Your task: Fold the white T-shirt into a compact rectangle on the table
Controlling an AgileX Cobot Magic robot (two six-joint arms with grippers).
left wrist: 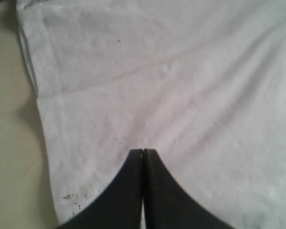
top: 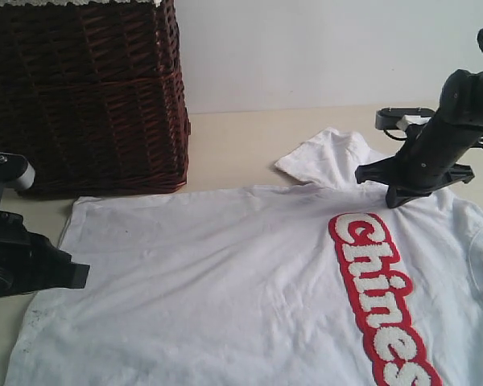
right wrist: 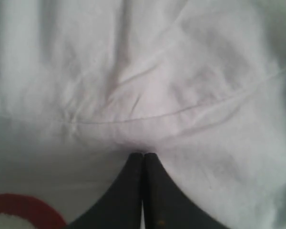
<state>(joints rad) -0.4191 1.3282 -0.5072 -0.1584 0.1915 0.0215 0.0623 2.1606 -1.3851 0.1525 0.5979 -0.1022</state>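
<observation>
Since the left gripper point(left wrist: 143, 151) and the right gripper point(right wrist: 143, 155) both have their jaws pressed tight together with no cloth visibly caught between them, a lift from here would likely come up empty. It might also snag only the top layer, dragging the white T-shirt point(top: 225, 281) into wrinkles instead of a clean fold. The shirt lies spread flat on the table point(top: 241, 145), clear of the wicker basket point(top: 88, 96) at the far left. Its hem end sits under the left fingertips point(left wrist: 133, 171), and its shoulder seam, beside the sleeve pointing to the far edge, lies directly beneath the right fingertips point(right wrist: 153, 171).
</observation>
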